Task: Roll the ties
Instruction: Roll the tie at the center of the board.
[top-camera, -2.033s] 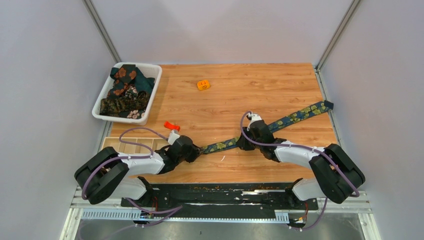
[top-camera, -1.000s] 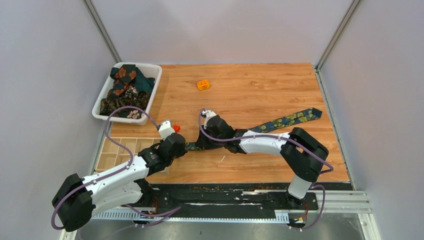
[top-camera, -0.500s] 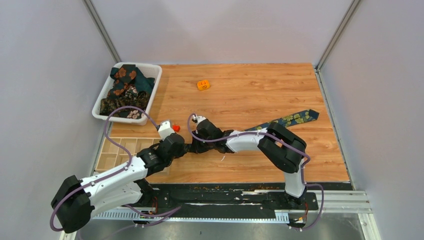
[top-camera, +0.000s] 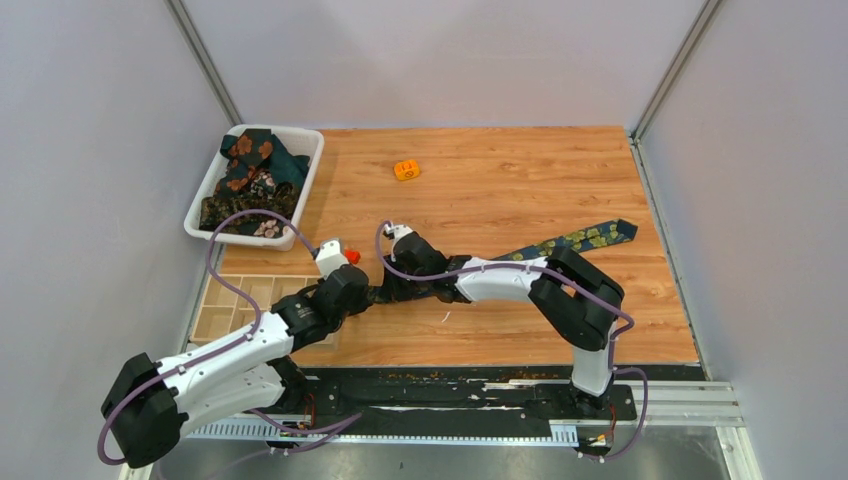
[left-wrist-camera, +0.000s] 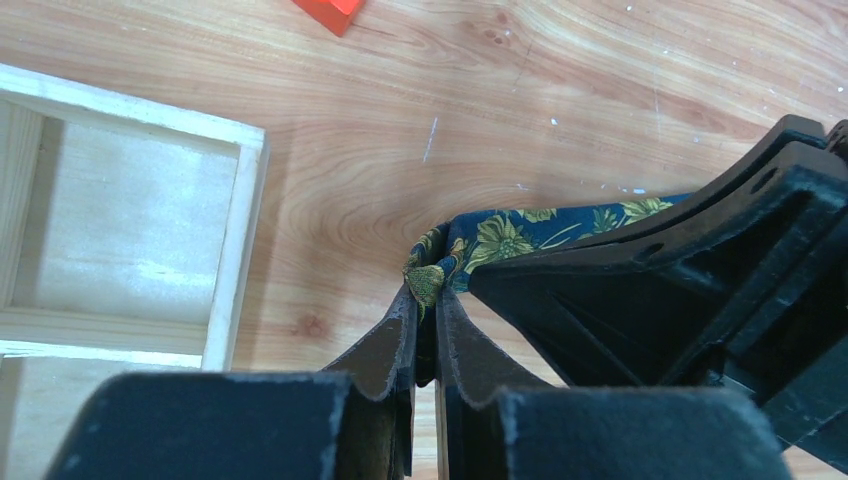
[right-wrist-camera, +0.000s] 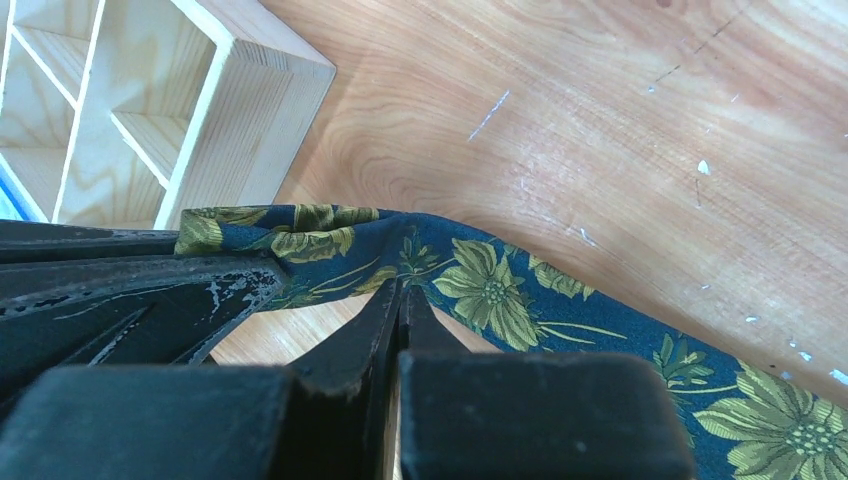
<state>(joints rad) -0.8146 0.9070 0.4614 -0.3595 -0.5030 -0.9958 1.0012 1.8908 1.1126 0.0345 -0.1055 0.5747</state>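
Note:
A navy tie (top-camera: 580, 239) with yellow-green flowers lies across the table from the middle toward the right edge. My left gripper (top-camera: 368, 296) is shut on its narrow end, seen bunched at the fingertips in the left wrist view (left-wrist-camera: 428, 285). My right gripper (top-camera: 392, 290) sits right beside it, shut on the tie's edge a short way along (right-wrist-camera: 400, 285). The tie's flowered cloth (right-wrist-camera: 520, 300) runs off to the right under the right fingers. More ties (top-camera: 250, 180), dark green with orange blooms, lie piled in the white bin (top-camera: 305, 170).
A wooden compartment tray (top-camera: 235, 300) sits at the table's left front edge, close to both grippers (right-wrist-camera: 150, 120). A red plastic piece (top-camera: 352, 256) lies just behind the left wrist. An orange piece (top-camera: 406, 170) sits mid-table toward the back.
My right gripper has slid left along the tie until it meets the left gripper, pulling the tie's far end inward from the right edge. The left arm has moved left and lifted slightly.

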